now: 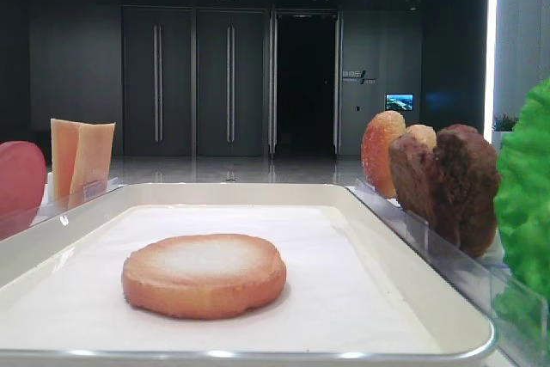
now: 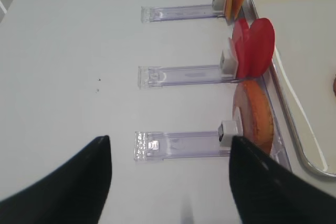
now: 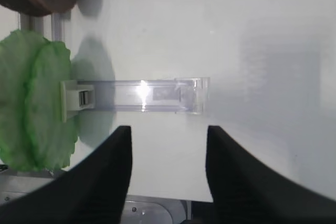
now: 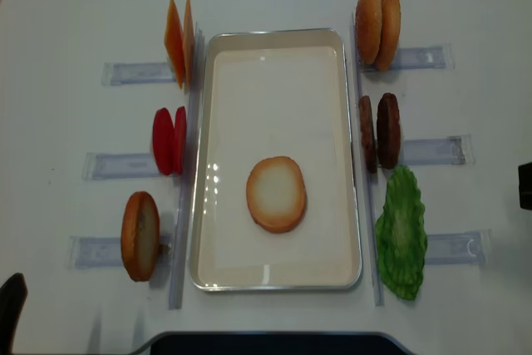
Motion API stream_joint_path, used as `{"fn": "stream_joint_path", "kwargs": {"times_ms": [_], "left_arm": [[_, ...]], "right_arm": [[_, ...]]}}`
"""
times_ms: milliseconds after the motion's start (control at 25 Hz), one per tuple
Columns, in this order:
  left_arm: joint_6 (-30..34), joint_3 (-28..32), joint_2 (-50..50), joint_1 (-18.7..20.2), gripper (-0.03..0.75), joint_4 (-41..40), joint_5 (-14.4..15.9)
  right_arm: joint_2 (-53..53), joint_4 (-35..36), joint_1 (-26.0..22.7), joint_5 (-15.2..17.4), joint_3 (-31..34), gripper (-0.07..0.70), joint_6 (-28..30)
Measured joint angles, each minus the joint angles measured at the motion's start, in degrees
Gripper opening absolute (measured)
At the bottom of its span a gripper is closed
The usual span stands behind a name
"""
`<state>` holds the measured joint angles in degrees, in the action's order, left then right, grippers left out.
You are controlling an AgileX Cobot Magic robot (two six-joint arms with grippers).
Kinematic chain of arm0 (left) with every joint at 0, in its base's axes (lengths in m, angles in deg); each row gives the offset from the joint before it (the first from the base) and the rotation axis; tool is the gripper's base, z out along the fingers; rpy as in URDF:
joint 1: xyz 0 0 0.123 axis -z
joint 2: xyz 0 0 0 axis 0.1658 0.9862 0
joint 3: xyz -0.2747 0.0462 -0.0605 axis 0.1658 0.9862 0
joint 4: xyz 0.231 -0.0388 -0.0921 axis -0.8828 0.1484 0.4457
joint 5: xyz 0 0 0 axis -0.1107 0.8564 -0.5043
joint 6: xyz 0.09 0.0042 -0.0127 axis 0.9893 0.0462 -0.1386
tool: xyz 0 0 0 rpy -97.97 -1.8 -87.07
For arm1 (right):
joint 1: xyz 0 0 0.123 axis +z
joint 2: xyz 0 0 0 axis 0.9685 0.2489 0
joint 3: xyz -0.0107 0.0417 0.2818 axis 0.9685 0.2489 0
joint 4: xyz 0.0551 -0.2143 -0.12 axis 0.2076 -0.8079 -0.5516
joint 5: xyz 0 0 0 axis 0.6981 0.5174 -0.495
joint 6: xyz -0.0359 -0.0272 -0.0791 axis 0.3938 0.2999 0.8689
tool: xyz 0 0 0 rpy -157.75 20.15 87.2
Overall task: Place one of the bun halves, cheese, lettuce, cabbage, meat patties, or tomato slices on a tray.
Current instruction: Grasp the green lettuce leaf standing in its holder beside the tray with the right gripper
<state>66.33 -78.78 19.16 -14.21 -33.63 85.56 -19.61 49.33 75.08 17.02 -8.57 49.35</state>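
While both arms sit back from the work, a round golden-brown bun half with a pale flat face (image 4: 276, 194) lies face up on the paper liner of the large cream-white rectangular tray (image 4: 274, 39), nearer the tray's near edge than its far one and apart from every rim.

Along the tray's left side, clear plastic holders (image 4: 137, 73) carry upright pale-orange square cheese slices (image 4: 179, 41) by the far corner, pinkish-red round tomato slices (image 4: 169, 140) at mid-length, and a second domed orange-brown bun half (image 4: 140, 235) by the near corner.

Along the right side stand two more orange-brown bun halves (image 4: 378, 27), then dark brown lumpy meat patties (image 4: 379, 132), then ruffled bright green lettuce leaves (image 4: 401, 234).

Left gripper (image 2: 169, 179): dark fingers (image 2: 68, 184) appear well apart over bare white table (image 2: 68, 51), nothing between them. Right gripper (image 3: 168, 166): fingers (image 3: 105, 182) partly open, empty, above a clear holder beside the lettuce.
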Motion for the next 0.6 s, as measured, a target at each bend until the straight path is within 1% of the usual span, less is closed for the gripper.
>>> {"fn": "stream_joint_path", "kwargs": {"times_ms": [160, 280, 480, 600], "left_arm": [[0.0, 0.0, 0.0, 0.0, 0.534, 0.0, 0.0], [0.0, 0.0, 0.0, 0.0, 0.534, 0.0, 0.0], [0.0, 0.0, -0.1, 0.0, 0.534, 0.0, 0.0], [0.0, 0.0, -0.1, 0.0, 0.534, 0.0, 0.0]], "right_arm": [[5.2, -1.1, 0.0, 0.2, -4.6, 0.344, 0.4], [8.1, -2.4, 0.0, 1.1, -6.9, 0.344, 0.5], [9.6, -2.8, 0.0, 2.6, -7.5, 0.344, -0.6], [9.6, -2.8, 0.1, 2.7, -8.1, 0.344, -2.0]]}}
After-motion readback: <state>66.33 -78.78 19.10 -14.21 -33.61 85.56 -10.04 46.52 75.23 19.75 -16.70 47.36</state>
